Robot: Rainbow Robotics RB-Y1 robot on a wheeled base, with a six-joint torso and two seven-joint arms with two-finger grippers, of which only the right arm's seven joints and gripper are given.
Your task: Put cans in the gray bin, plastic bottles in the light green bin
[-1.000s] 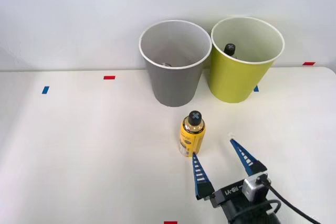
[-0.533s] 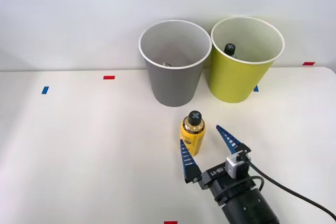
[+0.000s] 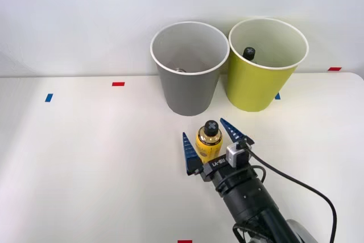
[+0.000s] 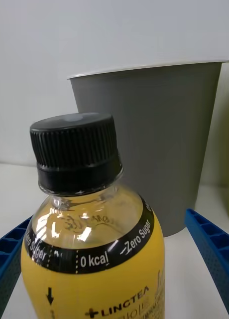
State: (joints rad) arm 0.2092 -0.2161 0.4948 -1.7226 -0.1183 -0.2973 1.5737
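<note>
Front view: small yellow plastic bottle with black screw cap (image 3: pixel 209 139), upright on white table (image 3: pixel 85 157), standing between the spread blue ribbed fingers of right gripper (image 3: pixel 215 142).
Long axis vertical; fingers flank the body on either side, not yet closed. Label reads "Zero Sugar", "0 kcal", "LINGTEA". Tall gray tapered bin (image 3: pixel 189 66) just behind; lime-green bin (image 3: pixel 263 64) beside it, holding another black-capped bottle (image 3: pixel 249 54).

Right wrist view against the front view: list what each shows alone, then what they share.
Right wrist view alone: the yellow bottle's label print, "0 kcal" and "Zero Sugar".

Front view alone: the light green bin's pale inside with a black-capped bottle in it, and the table's tape marks.

Both: the gray bin behind the upright yellow bottle, which stands between the open right claw's blue fingers.
</note>
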